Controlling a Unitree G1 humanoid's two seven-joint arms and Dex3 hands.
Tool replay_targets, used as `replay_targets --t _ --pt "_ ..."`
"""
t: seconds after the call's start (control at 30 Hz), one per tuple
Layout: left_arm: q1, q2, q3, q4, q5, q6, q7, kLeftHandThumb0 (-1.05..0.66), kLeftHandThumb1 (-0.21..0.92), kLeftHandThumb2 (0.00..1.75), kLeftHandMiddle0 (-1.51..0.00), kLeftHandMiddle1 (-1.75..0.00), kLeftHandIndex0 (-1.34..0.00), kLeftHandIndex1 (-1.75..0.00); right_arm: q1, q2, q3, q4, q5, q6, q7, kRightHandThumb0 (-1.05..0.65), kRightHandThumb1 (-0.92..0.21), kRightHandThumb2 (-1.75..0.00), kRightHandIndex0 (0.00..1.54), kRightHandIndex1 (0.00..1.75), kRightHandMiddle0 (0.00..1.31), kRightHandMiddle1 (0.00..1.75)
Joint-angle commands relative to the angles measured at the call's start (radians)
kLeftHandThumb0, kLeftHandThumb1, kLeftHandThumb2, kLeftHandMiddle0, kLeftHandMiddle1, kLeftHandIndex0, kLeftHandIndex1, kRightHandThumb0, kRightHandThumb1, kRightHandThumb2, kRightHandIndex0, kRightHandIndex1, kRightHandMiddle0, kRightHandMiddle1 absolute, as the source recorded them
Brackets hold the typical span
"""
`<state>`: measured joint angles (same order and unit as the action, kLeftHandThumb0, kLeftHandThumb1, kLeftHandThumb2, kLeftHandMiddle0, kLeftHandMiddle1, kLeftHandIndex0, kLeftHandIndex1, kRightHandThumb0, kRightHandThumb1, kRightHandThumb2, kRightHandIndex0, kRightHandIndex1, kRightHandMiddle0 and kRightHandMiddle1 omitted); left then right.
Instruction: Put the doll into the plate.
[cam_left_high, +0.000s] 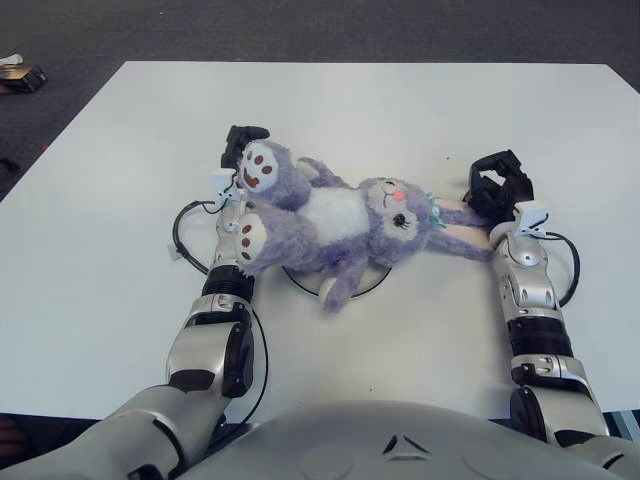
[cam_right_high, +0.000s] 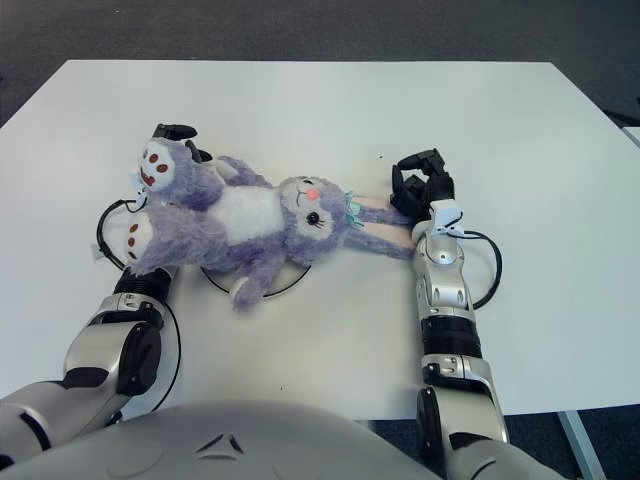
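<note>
A purple plush bunny doll (cam_left_high: 335, 222) lies on its back across a white plate (cam_left_high: 374, 279), and only parts of the plate's rim show under it. Its feet point left and its long ears (cam_left_high: 462, 228) stretch right over the table. My left hand (cam_left_high: 244, 136) is behind the raised foot (cam_left_high: 259, 168), mostly hidden by the doll's legs. My right hand (cam_left_high: 498, 185) sits at the tips of the ears with its fingers nearly closed and nothing between them.
The white table (cam_left_high: 400, 110) stretches wide beyond the doll and to both sides. Black cables loop beside each wrist (cam_left_high: 180, 235) (cam_left_high: 570, 265). Dark floor surrounds the table, with a small object (cam_left_high: 18, 78) on it at far left.
</note>
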<state>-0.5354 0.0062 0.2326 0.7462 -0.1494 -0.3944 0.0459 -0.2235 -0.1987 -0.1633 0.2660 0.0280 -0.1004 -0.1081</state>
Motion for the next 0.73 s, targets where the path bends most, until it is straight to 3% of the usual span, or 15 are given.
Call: replay_targets --t 0.0,0.7 --pt "0.05 -0.001 0.008 0.033 -0.006 0.033 0.007 -0.01 0.43 1.18 -0.52 -1.75 -0.32 -1.72 0.047 0.015 -0.003 0.023 -0.01 0.067 -0.009 -0.38 -0.74 -0.76 0.78 1.75 0.32 1.75" --pt "0.06 -0.003 0.008 -0.009 -0.013 0.093 0.006 -0.01 0.43 1.18 -0.51 -1.75 -0.34 -1.71 0.052 0.021 -0.007 0.008 -0.011 0.086 -0.018 -0.38 -0.74 -0.75 0.77 1.75 0.31 1.75"
